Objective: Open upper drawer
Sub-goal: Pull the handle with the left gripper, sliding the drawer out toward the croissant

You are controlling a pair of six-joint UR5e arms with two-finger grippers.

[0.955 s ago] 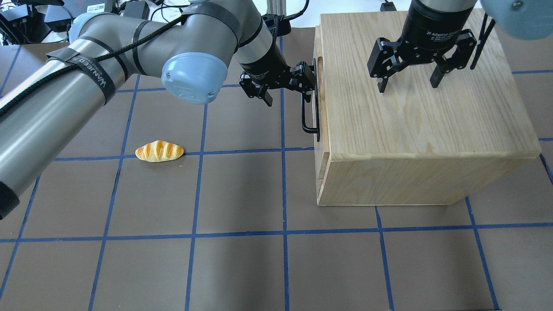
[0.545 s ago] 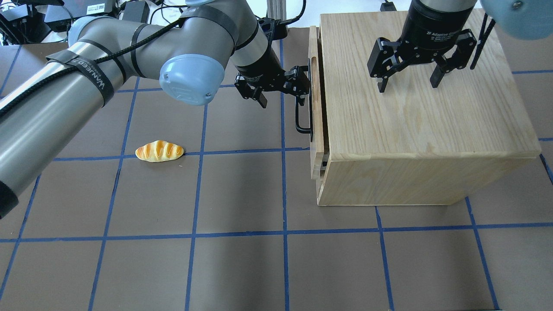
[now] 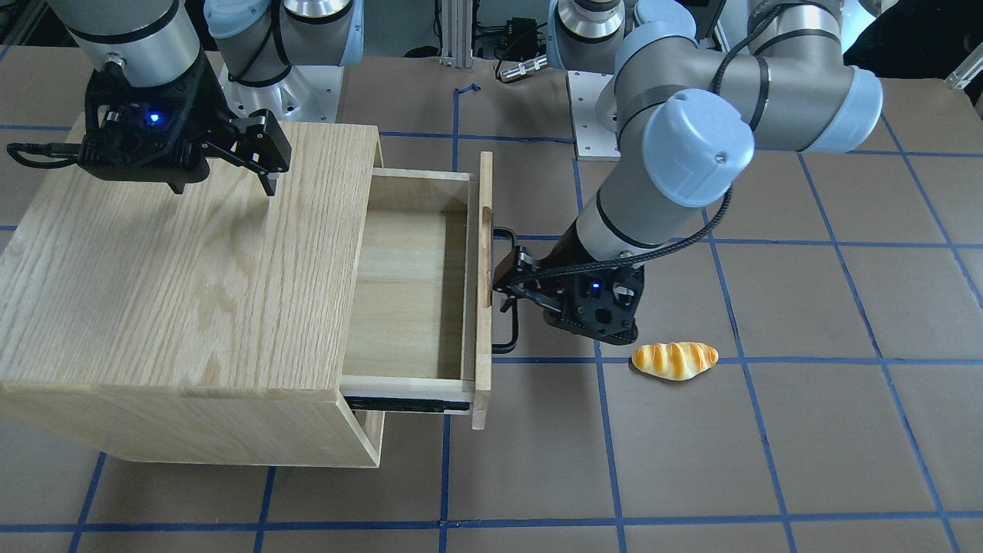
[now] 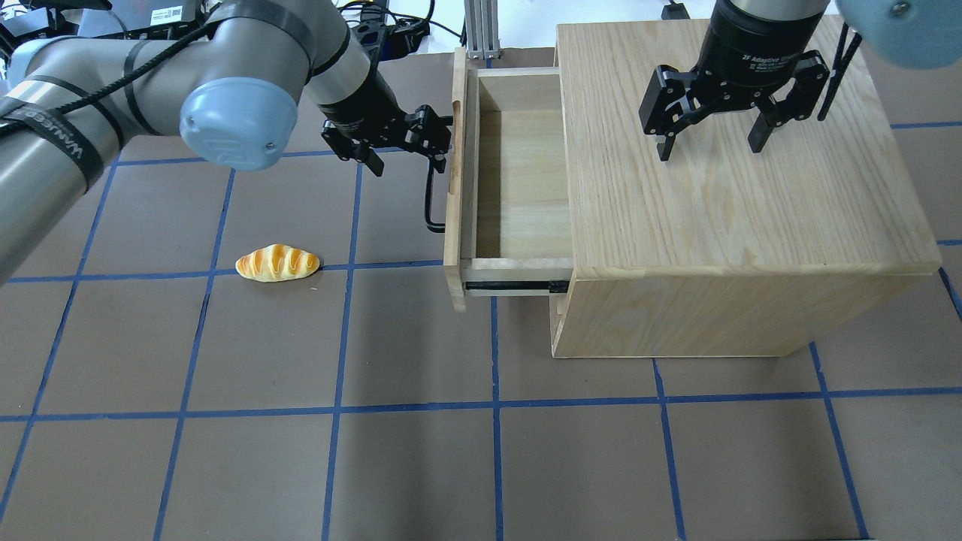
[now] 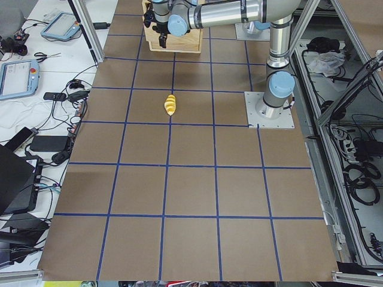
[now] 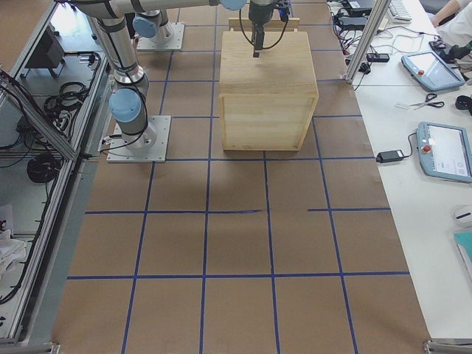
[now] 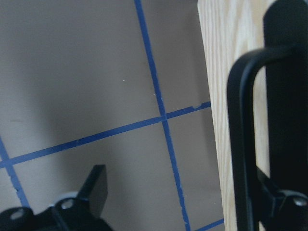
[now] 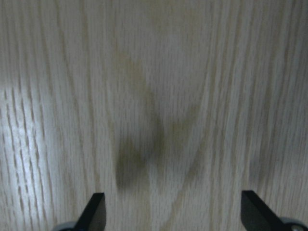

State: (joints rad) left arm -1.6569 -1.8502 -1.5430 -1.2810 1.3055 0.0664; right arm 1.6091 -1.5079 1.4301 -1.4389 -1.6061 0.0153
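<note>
The upper drawer [image 4: 518, 188] stands pulled well out of the oak cabinet [image 4: 736, 210], its pale inside empty; it also shows in the front view [image 3: 407, 284]. Its front panel [image 4: 453, 173] carries a black bar handle [image 4: 428, 199]. My left gripper [image 4: 409, 150] is open, with one finger hooked between the handle [image 7: 240, 144] and the panel [image 7: 221, 72] and the other finger [image 7: 96, 187] outside. My right gripper [image 4: 710, 149] is open and empty, its fingertips at the cabinet top [image 8: 159, 96].
A toy bread roll [image 4: 277, 263] lies on the brown mat left of the drawer, also in the front view [image 3: 674, 360]. A lower front panel [image 4: 558, 312] stays flush under the open drawer. Blue tape lines grid the table.
The left gripper has moved left with the handle, and the upper drawer has slid from shut to far out of the cabinet. The right gripper has not moved.
</note>
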